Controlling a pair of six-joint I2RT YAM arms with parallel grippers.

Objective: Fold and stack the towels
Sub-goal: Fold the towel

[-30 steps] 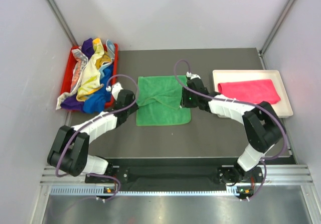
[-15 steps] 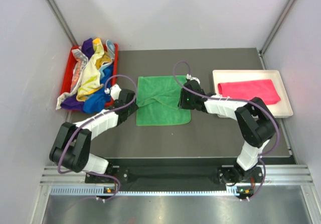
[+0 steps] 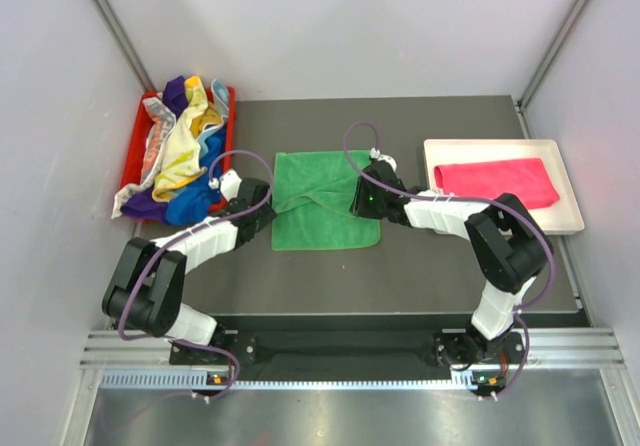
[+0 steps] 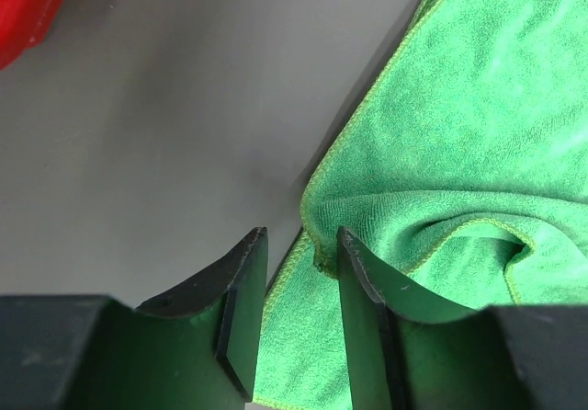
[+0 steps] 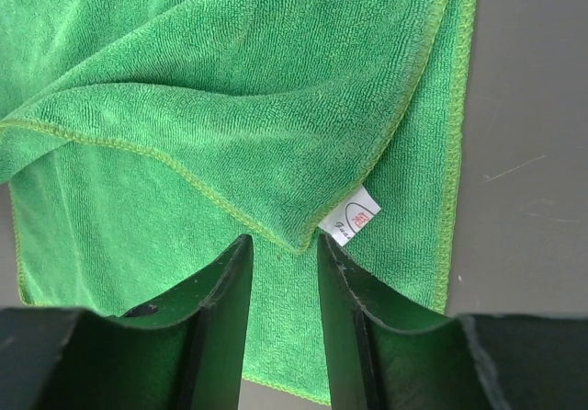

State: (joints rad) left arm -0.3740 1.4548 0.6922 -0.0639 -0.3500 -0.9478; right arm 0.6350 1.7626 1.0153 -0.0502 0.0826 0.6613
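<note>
Green towel (image 3: pixel 320 176) lies at the middle of the counter (image 3: pixel 430 266), half-folded, a ridge across it. Left pincer (image 4: pixel 299 235) stands part open at the fold's end; right pincer (image 5: pixel 284 240) straddles the labelled corner, grip unclear. I'd pinch both corners fully, lift level, draw over evenly. Soft terry, stitched hem.
</note>
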